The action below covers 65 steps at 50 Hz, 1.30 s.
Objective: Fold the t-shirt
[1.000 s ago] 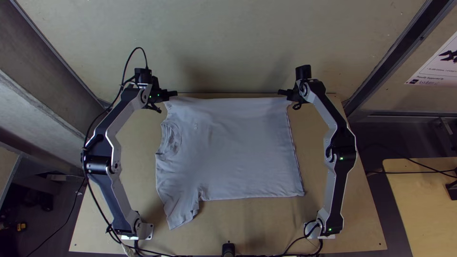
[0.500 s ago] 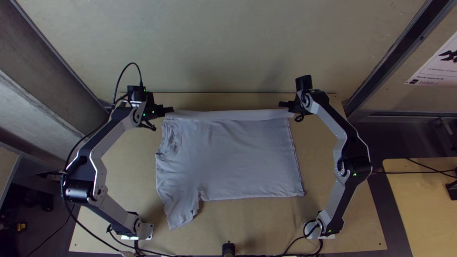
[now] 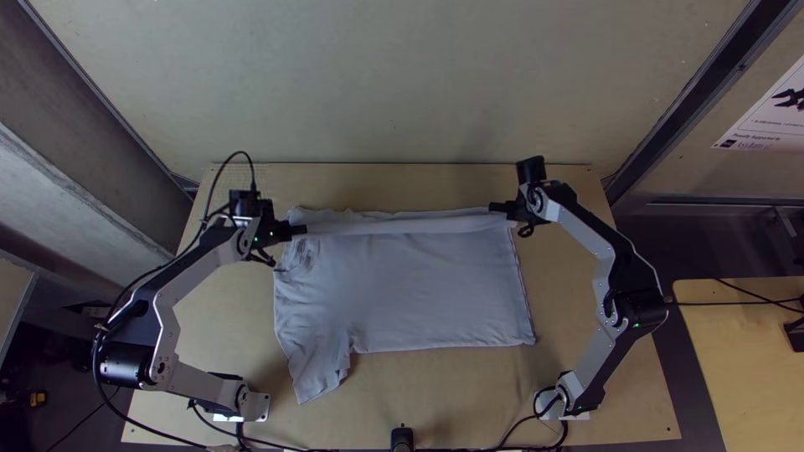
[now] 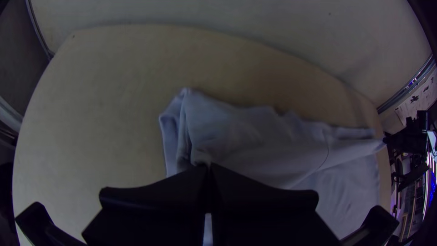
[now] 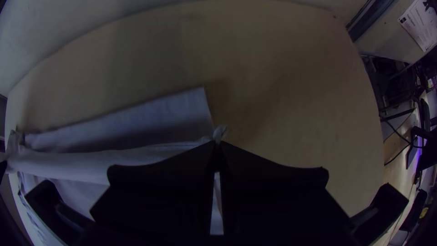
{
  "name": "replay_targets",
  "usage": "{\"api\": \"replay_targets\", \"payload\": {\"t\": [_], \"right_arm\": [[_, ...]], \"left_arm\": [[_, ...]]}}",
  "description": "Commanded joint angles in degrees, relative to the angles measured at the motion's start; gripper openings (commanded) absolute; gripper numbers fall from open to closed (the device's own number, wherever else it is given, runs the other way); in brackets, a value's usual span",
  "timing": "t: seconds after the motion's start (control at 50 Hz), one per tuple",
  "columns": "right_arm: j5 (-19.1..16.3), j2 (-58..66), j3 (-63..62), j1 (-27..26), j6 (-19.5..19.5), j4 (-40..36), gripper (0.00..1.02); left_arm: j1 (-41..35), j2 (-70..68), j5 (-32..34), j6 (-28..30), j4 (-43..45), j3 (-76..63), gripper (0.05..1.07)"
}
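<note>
A pale t-shirt (image 3: 419, 293) lies on a light wooden table (image 3: 435, 385), seen from high above, with a robot arm on each side. Most of the shirt is spread flat. Its neckline (image 3: 304, 255) is toward the left arm (image 3: 201, 264) and its hem (image 3: 523, 293) toward the right arm (image 3: 615, 276). One short sleeve (image 3: 318, 377), softly wrinkled, points toward the table's near edge.

Along the shirt's far side, a long band of fabric (image 3: 402, 226) is drawn across between the two arms. The left end effector (image 3: 301, 230) is clenched on the cloth near the neckline end. The right end effector (image 3: 496, 207) is clenched on the cloth at the hem end, near the far corner. A narrow strip of the shirt shows just beyond the band, on the far side.

In the left wrist view, the tips of the left end effector (image 4: 209, 168) meet on the pale cloth, with rumpled, layered folds beside them. The band runs from there toward the other arm.

In the right wrist view, a small tuft of cloth (image 5: 220, 132) pokes out from between the tips of the right end effector (image 5: 217, 146). The band stretches away from it, with a shadow beneath and a flat, straight-edged flap of the shirt (image 5: 182, 109) lying on the table beside it.

A printed sheet (image 3: 770, 113) is on the wall beyond the right arm.
</note>
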Motion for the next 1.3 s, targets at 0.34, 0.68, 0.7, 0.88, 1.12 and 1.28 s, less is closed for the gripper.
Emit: {"api": "replay_targets", "payload": {"t": [0.34,0.68,0.7,0.88,1.12,1.28], "right_arm": [[-0.93,-4.09,-5.57,-0.74,2.95,-1.25,0.99],[-6.2,-18.15,-9.97,-3.03,2.16,-2.92,0.99],[-7.78,-18.95,-10.41,-3.46,2.08,-3.09,0.99],[-10.24,-23.78,-11.55,-5.49,-1.09,-9.07,0.99],[-10.95,-30.55,-11.81,-7.42,-1.97,-19.88,0.99],[-11.03,-34.5,-12.43,-8.3,-1.88,-24.36,0.99]], "left_arm": [[1.24,1.62,-0.75,-0.07,-3.17,-3.28,1.03],[0.54,-11.3,0.13,3.45,-18.99,3.05,1.03],[0.28,-12.18,0.13,3.71,-20.48,3.13,1.03],[-2.89,-23.34,0.04,6.44,-28.04,-1.17,1.03],[-9.83,-34.68,0.13,3.01,-37.01,-9.08,1.03],[-15.37,-37.58,0.3,-4.2,-43.34,-12.86,1.03]]}}
